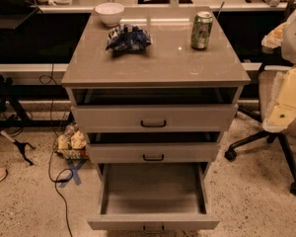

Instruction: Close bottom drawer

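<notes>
The bottom drawer (153,196) of the grey-beige cabinet (155,68) is pulled far out toward me. Its deep plain tray is empty, and its front panel with a small black bar handle (153,227) sits at the lower edge of the view. The middle drawer (153,152) and the top drawer (154,117) each stand slightly out. My gripper (287,100) shows as a pale cream and white shape at the right edge, level with the top drawer, to the right of the cabinet and apart from it.
On the cabinet top stand a white bowl (109,13), a blue snack bag (128,37) and a green can (202,30). An office chair (266,142) stands at the right. Cables (56,177) and a small pile of packets (71,142) lie on the floor at the left.
</notes>
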Motion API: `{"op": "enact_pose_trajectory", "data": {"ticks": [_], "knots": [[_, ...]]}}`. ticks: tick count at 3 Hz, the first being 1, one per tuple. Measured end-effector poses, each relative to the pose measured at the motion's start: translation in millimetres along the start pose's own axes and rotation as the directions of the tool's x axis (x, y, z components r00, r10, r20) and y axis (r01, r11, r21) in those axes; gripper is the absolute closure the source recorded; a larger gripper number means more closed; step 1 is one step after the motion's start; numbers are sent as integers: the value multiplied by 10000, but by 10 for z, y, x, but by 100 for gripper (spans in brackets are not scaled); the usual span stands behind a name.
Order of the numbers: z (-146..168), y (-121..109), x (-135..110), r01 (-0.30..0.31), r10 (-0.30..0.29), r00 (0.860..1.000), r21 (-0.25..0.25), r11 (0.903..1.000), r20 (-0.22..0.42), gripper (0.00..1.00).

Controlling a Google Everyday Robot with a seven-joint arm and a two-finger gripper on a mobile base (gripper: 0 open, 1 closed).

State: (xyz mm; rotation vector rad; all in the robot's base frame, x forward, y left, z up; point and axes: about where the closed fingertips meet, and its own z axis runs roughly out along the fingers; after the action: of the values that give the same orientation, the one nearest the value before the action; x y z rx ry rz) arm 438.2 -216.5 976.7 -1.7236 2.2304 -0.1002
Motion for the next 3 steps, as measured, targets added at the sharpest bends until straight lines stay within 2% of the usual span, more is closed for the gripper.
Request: {"op": "enact_pose_trajectory", "data": {"ticks": [1,2,3], "knots": [[0,-1,1,-25,25,10000,21,10000,28,0],[460,134,259,-1028,1075,9931,-945,9902,460,0],[1351,480,529,-2305,2676,9566,-2624,9370,1152,0]]}}
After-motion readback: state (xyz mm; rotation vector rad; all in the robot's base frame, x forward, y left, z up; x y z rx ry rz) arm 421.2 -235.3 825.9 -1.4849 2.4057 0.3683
